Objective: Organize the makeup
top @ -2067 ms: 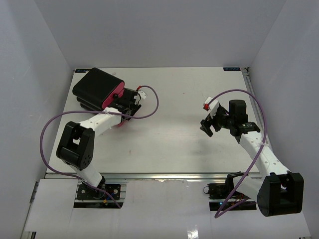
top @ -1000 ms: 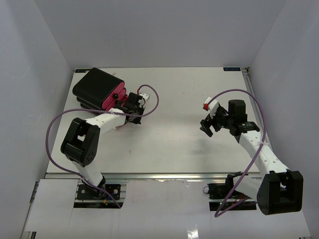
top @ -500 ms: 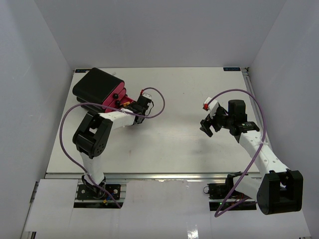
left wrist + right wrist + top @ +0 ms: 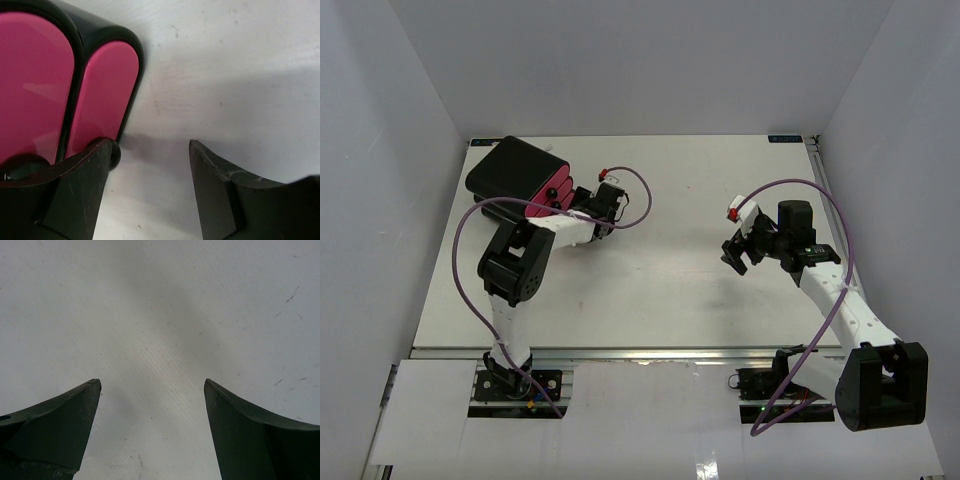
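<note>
No small makeup items show in any view. The large black-and-pink case [image 4: 515, 178] stands at the table's far left. In the left wrist view its pink drawer fronts [image 4: 102, 95] fill the left side, with a small black knob [image 4: 115, 153] at the lower edge. My left gripper [image 4: 604, 204] is open and empty at the case's right end [image 4: 149, 146]; its left finger [image 4: 75, 195] sits against the knob. My right gripper [image 4: 738, 250] is open and empty above bare table at mid right [image 4: 152, 382].
The white table [image 4: 660, 290] is walled in by grey panels on the left, back and right. Purple cables loop off both arms. The left arm's elbow [image 4: 515, 268] stands close in front of the case.
The left arm has folded in toward the case, and its gripper has shifted right and slightly farther along the case's front. The right arm has not moved.
</note>
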Tool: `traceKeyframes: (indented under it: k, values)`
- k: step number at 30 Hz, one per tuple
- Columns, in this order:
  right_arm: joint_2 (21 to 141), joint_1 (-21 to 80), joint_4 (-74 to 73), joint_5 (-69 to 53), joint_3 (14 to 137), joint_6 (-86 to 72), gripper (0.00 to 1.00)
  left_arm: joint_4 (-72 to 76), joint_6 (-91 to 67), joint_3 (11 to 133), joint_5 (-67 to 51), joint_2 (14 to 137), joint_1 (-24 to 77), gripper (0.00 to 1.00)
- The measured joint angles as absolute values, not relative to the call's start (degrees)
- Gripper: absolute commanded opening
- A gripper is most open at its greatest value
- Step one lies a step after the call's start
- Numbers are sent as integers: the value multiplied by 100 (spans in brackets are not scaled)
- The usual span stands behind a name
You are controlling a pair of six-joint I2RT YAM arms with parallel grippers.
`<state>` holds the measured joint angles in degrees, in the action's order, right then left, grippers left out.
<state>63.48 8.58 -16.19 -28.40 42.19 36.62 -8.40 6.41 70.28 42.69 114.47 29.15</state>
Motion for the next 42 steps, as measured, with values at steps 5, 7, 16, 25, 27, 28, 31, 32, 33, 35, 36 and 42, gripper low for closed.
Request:
traceKeyframes:
  k: [5, 7, 16, 25, 27, 28, 31, 32, 33, 35, 36, 42]
  values:
    - [6348, 858, -1619, -2840, 4219, 3662, 90, -759, 740, 7129, 4250, 11532, 2783, 79]
    - [6348, 858, -1619, -2840, 4219, 3664, 90, -747, 750, 7134, 4246, 11536, 2760, 82]
    - [6348, 858, -1619, -2840, 4219, 3664, 90, -845, 739, 7164, 4113, 11468, 2744, 84]
    - [6351, 858, -1619, -2836, 4219, 3664, 90, -1028, 713, 7126, 3644, 11093, 2989, 82]
    - [6356, 858, -1619, -2829, 4219, 3664, 90, -1030, 702, 7069, 3582, 10972, 3047, 76]
    - [6364, 858, -1619, -2824, 4219, 3664, 90, -1028, 700, 7041, 3571, 10932, 3063, 71]
    - [6389, 858, -1620, -2814, 4219, 3665, 90, -1030, 681, 6945, 3557, 10884, 3072, 54]
    - [6390, 858, -1621, -2813, 4219, 3664, 90, -1042, 664, 6904, 3557, 10885, 3065, 50]
    - [6390, 858, -1621, -2812, 4219, 3664, 90, -1056, 644, 6861, 3557, 10886, 3057, 47]
    - [6390, 858, -1621, -2803, 4219, 3665, 90, -1113, 617, 6819, 3557, 10899, 3028, 41]
    - [6390, 858, -1621, -2799, 4219, 3666, 90, -1149, 601, 6810, 3557, 10909, 3011, 41]
    - [6390, 858, -1623, -2797, 4219, 3667, 90, -1234, 518, 6812, 3600, 11136, 2827, 57]
